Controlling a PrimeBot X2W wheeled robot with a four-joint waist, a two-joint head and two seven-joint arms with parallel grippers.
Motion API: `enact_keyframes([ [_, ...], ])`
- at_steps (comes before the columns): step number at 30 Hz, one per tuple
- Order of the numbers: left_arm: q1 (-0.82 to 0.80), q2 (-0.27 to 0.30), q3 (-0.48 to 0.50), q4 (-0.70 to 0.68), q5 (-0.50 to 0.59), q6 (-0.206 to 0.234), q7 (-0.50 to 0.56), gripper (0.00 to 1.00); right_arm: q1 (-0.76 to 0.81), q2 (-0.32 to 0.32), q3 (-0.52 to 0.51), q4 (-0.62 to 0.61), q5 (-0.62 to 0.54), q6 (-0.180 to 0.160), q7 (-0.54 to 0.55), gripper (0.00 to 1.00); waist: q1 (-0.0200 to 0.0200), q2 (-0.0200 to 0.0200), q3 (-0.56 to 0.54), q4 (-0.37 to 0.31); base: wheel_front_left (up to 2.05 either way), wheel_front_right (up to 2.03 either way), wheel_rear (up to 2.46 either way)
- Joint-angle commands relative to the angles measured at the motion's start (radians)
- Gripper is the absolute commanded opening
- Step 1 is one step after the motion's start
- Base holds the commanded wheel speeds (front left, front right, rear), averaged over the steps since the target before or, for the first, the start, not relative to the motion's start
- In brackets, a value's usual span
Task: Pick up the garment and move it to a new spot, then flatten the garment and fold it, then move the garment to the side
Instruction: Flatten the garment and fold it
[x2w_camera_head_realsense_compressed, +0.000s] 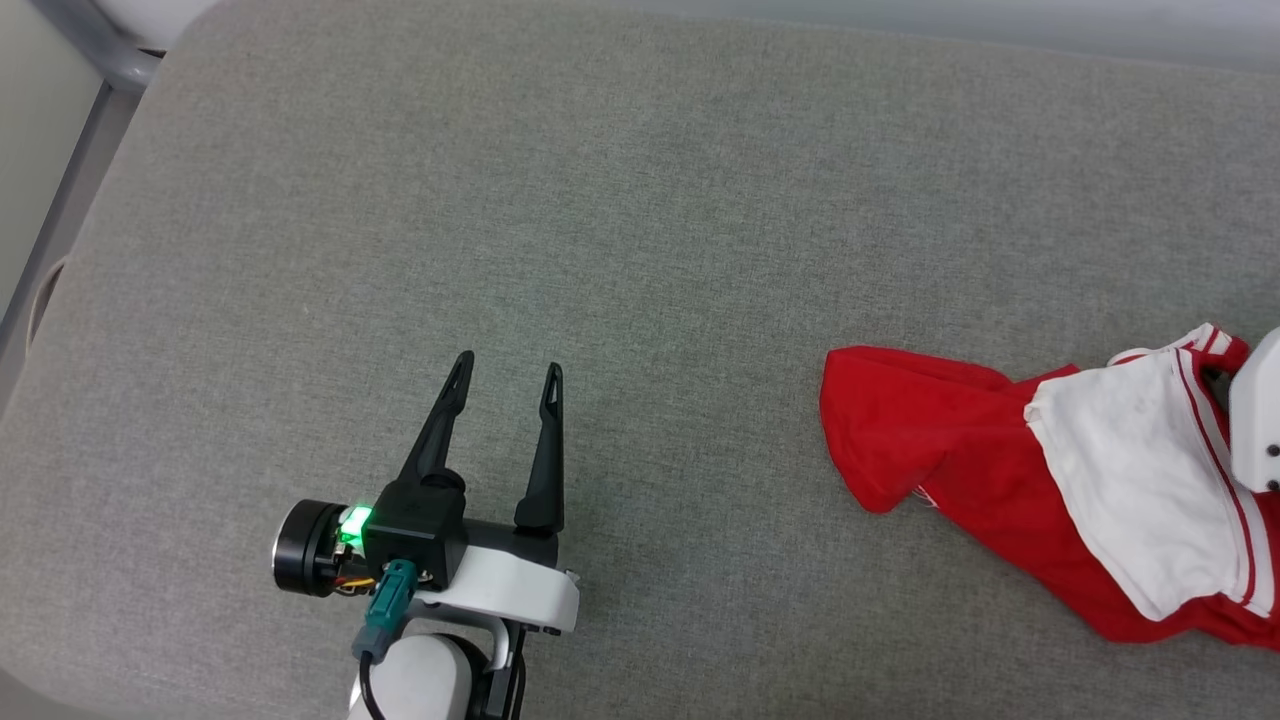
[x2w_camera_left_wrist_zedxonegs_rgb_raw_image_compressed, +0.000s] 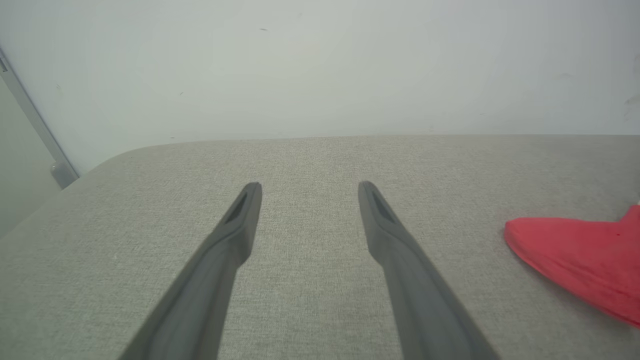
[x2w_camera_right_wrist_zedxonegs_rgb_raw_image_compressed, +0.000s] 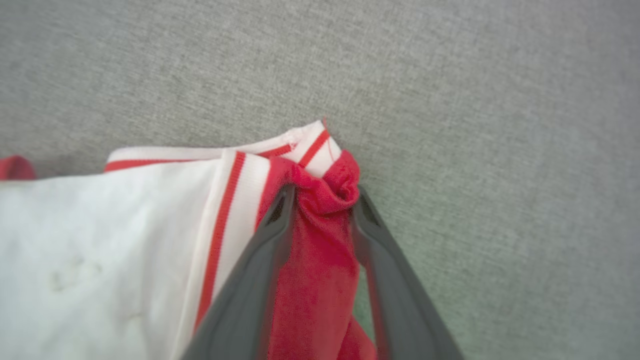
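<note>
My right pincer (x2w_camera_right_wrist_zedxonegs_rgb_raw_image_compressed: 320, 197) clenches the garment (x2w_camera_head_realsense_compressed: 930, 440) at lower right; I should lift high before carrying, left pincer (x2w_camera_head_realsense_compressed: 508, 367) spread idle

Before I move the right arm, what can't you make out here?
Head view: the garment runs off the right edge; a pale casing covers the grip.
Left wrist view: the right edge cuts it past a red tip.
Right wrist view: the right gripper pinches bunched cloth; layer count hidden.
</note>
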Motion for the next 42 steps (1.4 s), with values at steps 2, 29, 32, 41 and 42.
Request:
enact_keyframes([
  [2, -0.012, -0.001, 0.002, 0.004, 0.004, 0.001, -0.002, 1.0, 0.012, 0.02, 0.029, 0.014, 0.011, 0.005, -0.056, 0.0, 0.0, 0.0, -0.015, -0.01, 0.0, 0.0, 0.0],
  [29, 0.033, -0.001, 0.004, 0.002, -0.019, 0.007, -0.002, 1.0, -0.09, 0.188, 0.133, -0.326, -0.04, 0.005, -0.236, 0.0, 0.0, 0.0, -0.086, 0.018, 0.0, 0.0, 0.0],
  [32, 0.024, -0.001, 0.0, 0.003, -0.023, 0.009, -0.002, 1.0, -0.134, 0.247, 0.207, -0.251, -0.065, 0.005, -0.247, 0.0, 0.0, 0.0, -0.071, 0.03, 0.0, 0.0, 0.0],
  [41, 0.005, -0.001, -0.015, 0.009, -0.039, 0.019, -0.002, 1.0, -0.166, 0.362, 0.457, -0.006, -0.021, 0.005, -0.255, 0.0, 0.0, 0.0, -0.043, 0.052, 0.0, 0.0, 0.0],
  [42, 0.005, -0.001, -0.016, 0.01, -0.041, 0.021, -0.002, 1.0, -0.164, 0.367, 0.48, 0.018, -0.012, 0.005, -0.258, 0.0, 0.0, 0.0, -0.042, 0.053, 0.0, 0.0, 0.0],
])
